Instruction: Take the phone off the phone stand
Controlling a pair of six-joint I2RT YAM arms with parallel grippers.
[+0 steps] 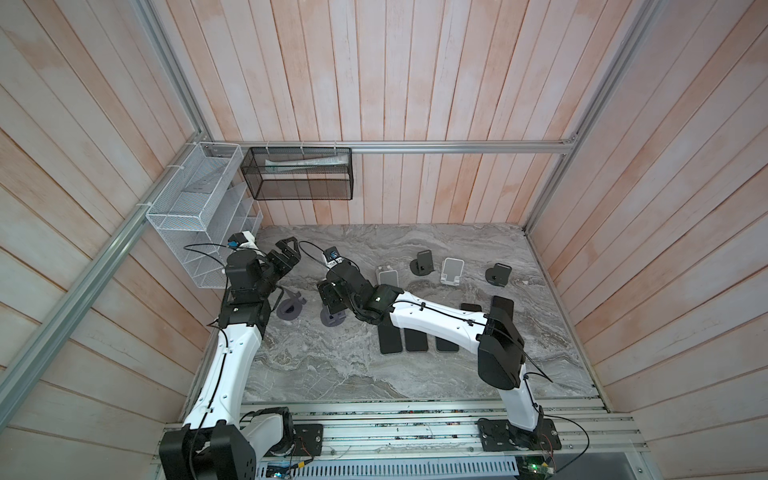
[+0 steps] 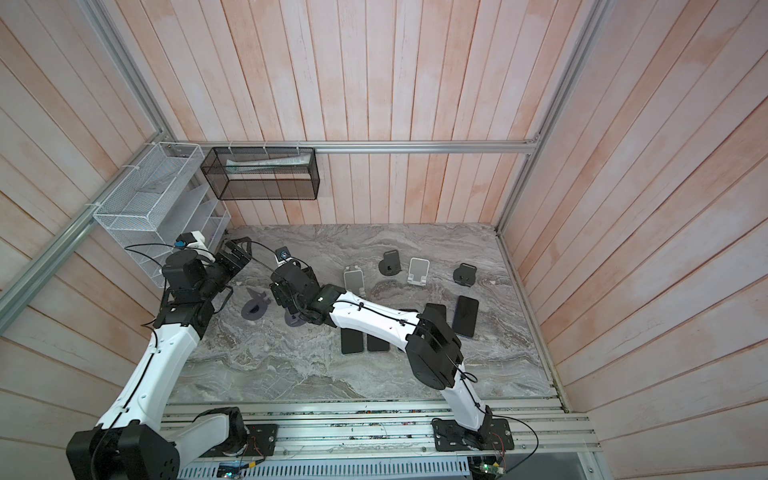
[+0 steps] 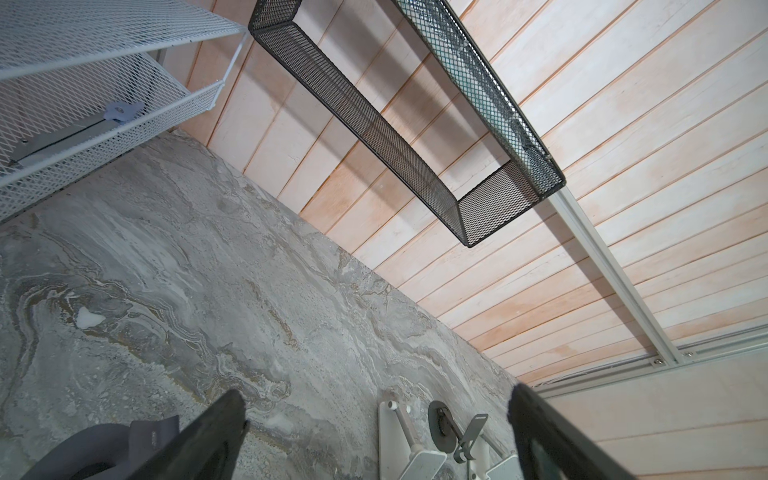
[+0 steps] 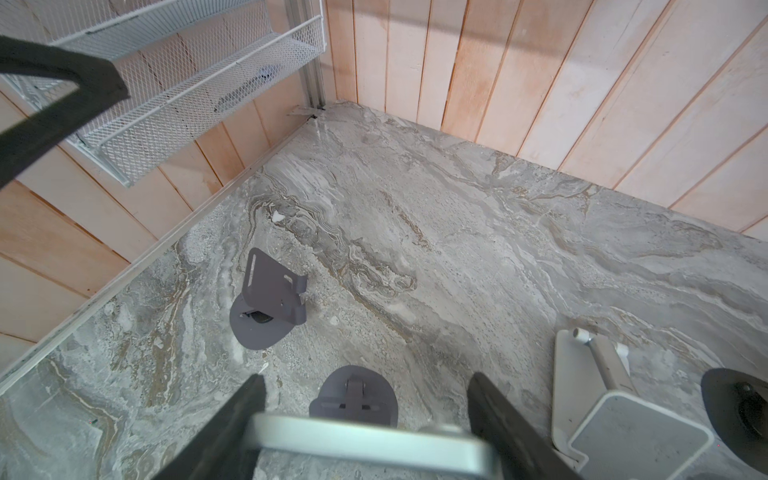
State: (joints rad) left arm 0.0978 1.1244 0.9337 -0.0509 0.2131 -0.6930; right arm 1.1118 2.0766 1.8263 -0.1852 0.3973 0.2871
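1. The right gripper (image 4: 365,380), jaws partly closed, grips the phone (image 4: 365,444) by its edges.
2. The phone seems clear of the grey stand (image 4: 353,399) just beneath, though the view is tight.
3. The left gripper (image 3: 376,392) gapes wide, empty.
4. Left to do: set the phone down.

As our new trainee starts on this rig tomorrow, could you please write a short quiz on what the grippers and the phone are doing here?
1. True or false: the left gripper is shut.
2. Which gripper holds the phone? A) left gripper B) right gripper
3. What colour is the stand under the right gripper?

Key: 1 false, it is wide open and empty; 2 B; 3 gray.
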